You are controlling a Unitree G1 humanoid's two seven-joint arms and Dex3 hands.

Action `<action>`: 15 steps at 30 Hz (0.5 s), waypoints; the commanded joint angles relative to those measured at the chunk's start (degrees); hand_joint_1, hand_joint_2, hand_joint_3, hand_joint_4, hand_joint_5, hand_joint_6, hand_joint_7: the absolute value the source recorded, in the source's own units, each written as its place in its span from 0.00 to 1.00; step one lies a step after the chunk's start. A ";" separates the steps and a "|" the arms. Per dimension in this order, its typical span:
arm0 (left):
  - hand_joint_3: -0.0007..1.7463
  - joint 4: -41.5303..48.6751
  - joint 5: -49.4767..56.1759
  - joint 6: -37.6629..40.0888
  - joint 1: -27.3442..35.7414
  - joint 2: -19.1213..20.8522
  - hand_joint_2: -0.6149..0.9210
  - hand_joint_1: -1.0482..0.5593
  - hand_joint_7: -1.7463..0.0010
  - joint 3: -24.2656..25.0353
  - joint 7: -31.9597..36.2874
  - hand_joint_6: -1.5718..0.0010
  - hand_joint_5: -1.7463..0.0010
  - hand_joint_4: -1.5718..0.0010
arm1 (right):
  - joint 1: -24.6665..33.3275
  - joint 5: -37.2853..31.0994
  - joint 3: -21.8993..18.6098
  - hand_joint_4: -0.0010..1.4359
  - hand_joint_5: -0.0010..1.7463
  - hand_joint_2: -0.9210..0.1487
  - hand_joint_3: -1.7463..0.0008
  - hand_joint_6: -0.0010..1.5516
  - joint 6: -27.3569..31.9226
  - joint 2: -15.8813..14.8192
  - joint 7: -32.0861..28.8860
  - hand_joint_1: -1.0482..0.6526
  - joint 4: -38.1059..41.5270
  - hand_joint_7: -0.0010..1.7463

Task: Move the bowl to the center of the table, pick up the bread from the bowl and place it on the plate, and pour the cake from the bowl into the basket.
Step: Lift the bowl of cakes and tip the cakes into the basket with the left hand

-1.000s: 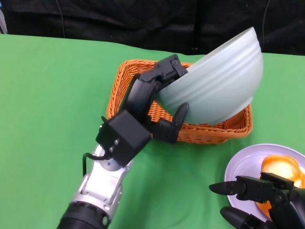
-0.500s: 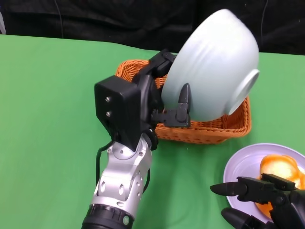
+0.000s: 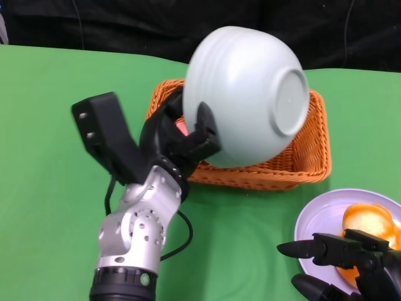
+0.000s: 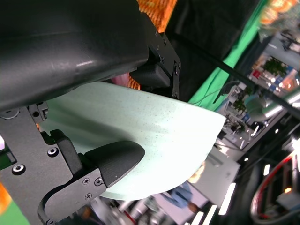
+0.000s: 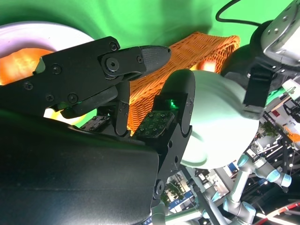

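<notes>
The bowl [image 3: 247, 94] hangs overturned above the basket [image 3: 288, 169] — the plate [image 3: 319, 219], bearing bread [image 3: 369, 221], lies nearer, right.

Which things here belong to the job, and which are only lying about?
Belonging to the job:
- bowl, tipped over the basket, gripped by the left hand
- basket
- plate
- bread, on the plate
- something pink, perhaps the cake, glimpsed by the bowl's rim

Only lying about:
- green table cover
- black cable at the left forearm
</notes>
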 commanded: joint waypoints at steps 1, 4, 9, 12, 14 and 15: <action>0.97 0.41 -7.32 1.73 -5.85 -5.36 0.59 0.55 0.00 4.67 3.41 0.45 0.00 0.31 | 1.69 0.30 2.15 0.47 0.53 0.09 0.84 0.54 -4.48 -1.82 0.83 0.46 -1.69 0.27; 0.97 2.32 -13.64 1.55 -6.94 -5.85 0.60 0.54 0.00 7.22 3.39 0.46 0.00 0.29 | 1.71 0.34 2.10 0.47 0.53 0.09 0.84 0.54 -4.60 -1.99 0.85 0.46 -1.62 0.27; 0.95 6.29 -21.47 0.69 -8.30 -5.53 0.59 0.49 0.00 9.67 0.40 0.45 0.00 0.28 | 1.68 0.22 2.28 0.47 0.53 0.09 0.84 0.54 -4.31 -1.88 0.95 0.46 -1.62 0.27; 0.94 8.17 -24.79 -0.21 -8.87 -5.49 0.58 0.49 0.00 10.65 -0.55 0.43 0.00 0.28 | 1.79 0.20 2.31 0.47 0.52 0.09 0.84 0.54 -4.23 -1.92 1.08 0.46 -1.72 0.27; 0.92 9.10 -26.26 -0.85 -9.06 -5.50 0.60 0.49 0.00 11.01 -1.32 0.43 0.00 0.29 | 1.88 0.11 2.36 0.47 0.52 0.09 0.84 0.54 -4.16 -1.90 1.10 0.45 -1.76 0.27; 0.92 9.56 -26.76 -0.98 -9.08 -5.35 0.61 0.49 0.00 11.00 -2.21 0.43 0.00 0.29 | 1.92 0.02 2.42 0.47 0.52 0.09 0.84 0.54 -4.06 -1.88 1.15 0.45 -1.82 0.27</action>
